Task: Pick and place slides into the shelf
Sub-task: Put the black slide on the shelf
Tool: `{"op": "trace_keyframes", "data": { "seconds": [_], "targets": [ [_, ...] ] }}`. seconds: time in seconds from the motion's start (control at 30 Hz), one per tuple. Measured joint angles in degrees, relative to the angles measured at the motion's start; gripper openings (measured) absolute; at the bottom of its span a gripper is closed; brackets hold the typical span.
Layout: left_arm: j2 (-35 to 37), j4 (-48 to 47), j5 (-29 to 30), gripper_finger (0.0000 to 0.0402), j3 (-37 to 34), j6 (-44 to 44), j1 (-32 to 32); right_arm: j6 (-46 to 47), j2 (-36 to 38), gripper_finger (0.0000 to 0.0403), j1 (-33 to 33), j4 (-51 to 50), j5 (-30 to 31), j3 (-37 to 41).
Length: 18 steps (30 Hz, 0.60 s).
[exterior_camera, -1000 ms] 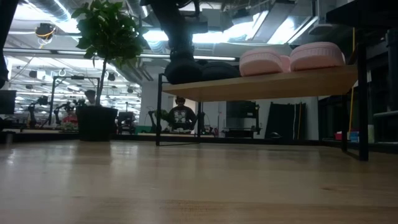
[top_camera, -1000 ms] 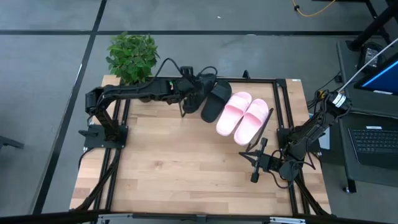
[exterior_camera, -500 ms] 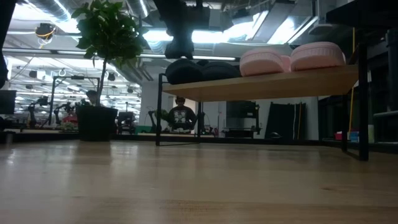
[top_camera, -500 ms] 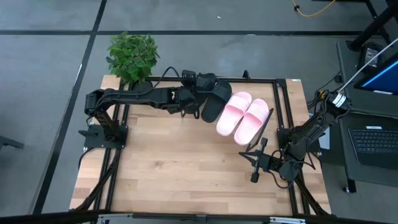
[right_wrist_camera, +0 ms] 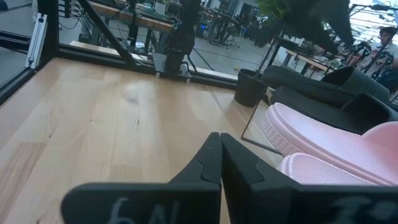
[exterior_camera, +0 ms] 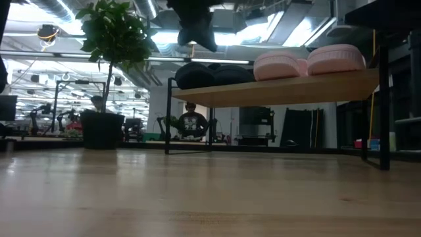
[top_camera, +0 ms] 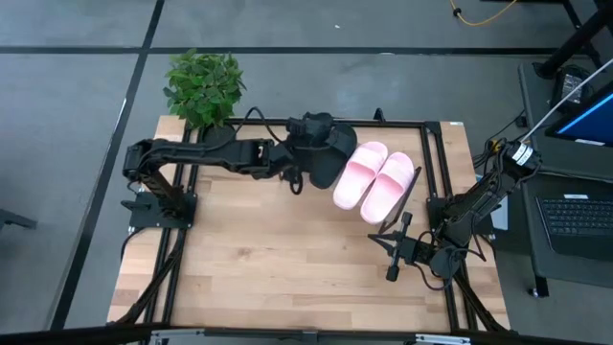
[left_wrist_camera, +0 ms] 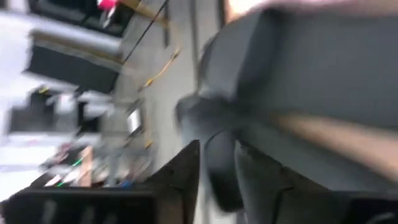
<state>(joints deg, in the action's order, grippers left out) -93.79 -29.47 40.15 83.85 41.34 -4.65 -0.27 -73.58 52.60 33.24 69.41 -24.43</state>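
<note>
Black slides now both lie on the shelf beside the pink pair; the left gripper, closing empty, has lifted clear, so all four look placed.

No text, label, brand or number can be read on anything here except a mark like '6N' on the right gripper

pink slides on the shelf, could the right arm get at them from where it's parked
Probably yes. The right gripper rests shut at the table's right edge, and the two pink slides lie uncovered on the shelf nearby. The left gripper hangs over the black slides, not between them.
</note>
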Motion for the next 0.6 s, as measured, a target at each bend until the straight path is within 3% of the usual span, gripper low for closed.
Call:
{"op": "trace_keyframes", "data": {
  "seconds": [0.1, 0.2, 0.4, 0.6],
  "targets": [
    [0.2, 0.2, -8.3, 0.0051, 0.0, -2.3, 0.7, 0.0, 0.0, 0.0004, 0.0, -0.1, 0.0, 0.0],
    [0.1, 0.0, -10.3, 0.001, 0.0, -2.9, 1.2, 0.0, 0.0, 0.0004, 0.0, -0.1, 0.0, 0.0],
    [-0.5, -0.6, -9.7, 0.0003, 0.0, -4.4, 0.8, 0.0, 0.0, 0.0004, 0.0, 0.0, 0.0, 0.0],
    [-0.4, -1.3, -14.3, 0.0001, 0.0, -5.5, 0.1, 0.0, 0.0, 0.0004, 0.0, 0.1, 0.0, 0.0]
  ]
}}
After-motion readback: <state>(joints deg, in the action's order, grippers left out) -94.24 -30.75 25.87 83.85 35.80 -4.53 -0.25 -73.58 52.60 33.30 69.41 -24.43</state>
